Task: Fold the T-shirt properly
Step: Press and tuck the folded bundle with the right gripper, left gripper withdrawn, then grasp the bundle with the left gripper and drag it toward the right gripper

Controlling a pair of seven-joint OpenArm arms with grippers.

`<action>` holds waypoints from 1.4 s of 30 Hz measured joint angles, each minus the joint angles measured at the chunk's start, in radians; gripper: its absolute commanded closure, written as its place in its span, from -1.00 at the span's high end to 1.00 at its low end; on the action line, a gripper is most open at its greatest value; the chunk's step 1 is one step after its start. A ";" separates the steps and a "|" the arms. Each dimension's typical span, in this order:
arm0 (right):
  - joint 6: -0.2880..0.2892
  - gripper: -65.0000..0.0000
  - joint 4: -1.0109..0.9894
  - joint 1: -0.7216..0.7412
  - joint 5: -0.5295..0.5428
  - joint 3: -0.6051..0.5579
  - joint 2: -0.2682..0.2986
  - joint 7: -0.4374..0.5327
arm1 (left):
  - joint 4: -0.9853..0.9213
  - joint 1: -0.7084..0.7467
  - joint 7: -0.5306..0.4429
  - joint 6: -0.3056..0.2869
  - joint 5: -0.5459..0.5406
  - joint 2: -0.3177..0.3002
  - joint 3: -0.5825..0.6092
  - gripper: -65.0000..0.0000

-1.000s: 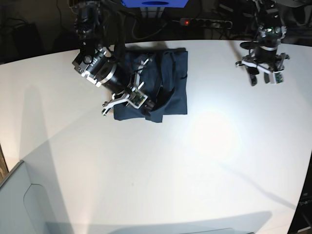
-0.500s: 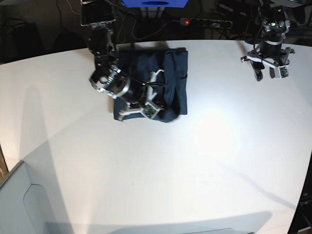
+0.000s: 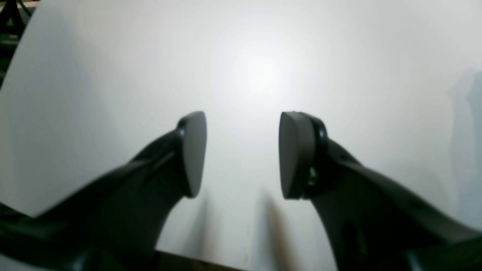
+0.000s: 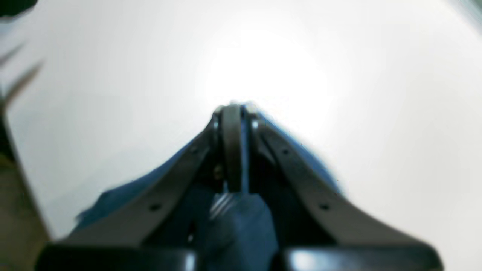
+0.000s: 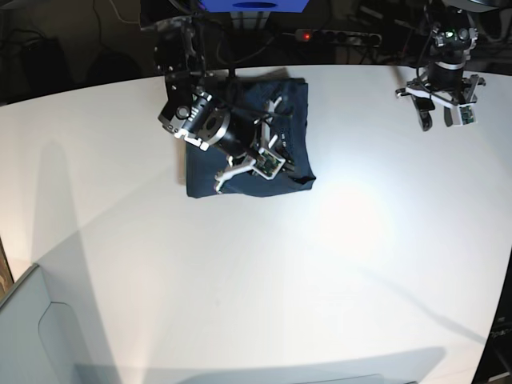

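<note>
The white surface [image 5: 336,264] takes up nearly all of the base view and is bare across its near half. Toward its far edge lies the T-shirt [image 5: 204,178], a dark teal-blue bundle already gathered into a compact, roughly square stack, probably late in the folding. Over it sits the right end effector [image 4: 235,150], its fingers pressed together on a fold of the blue cloth, seemingly to carry that layer across the stack. The left end effector [image 3: 243,154] hangs well apart at the far corner, fingers spread with only bare surface between them, likely parked there to keep out of the way of the fold
</note>
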 measured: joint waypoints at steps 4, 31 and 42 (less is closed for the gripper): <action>0.000 -1.00 0.011 -0.062 -0.003 0.020 0.047 0.003 | 0.008 -0.012 0.014 0.000 0.001 0.036 0.000 -0.08; 0.000 -1.00 0.254 -0.237 0.003 0.417 0.140 0.001 | -0.212 -0.204 -0.015 0.008 -0.303 0.082 0.526 0.16; 0.000 -1.00 0.258 -0.251 0.000 0.459 0.143 -0.001 | -0.284 -0.201 -0.045 -0.003 -0.311 0.074 0.519 -0.50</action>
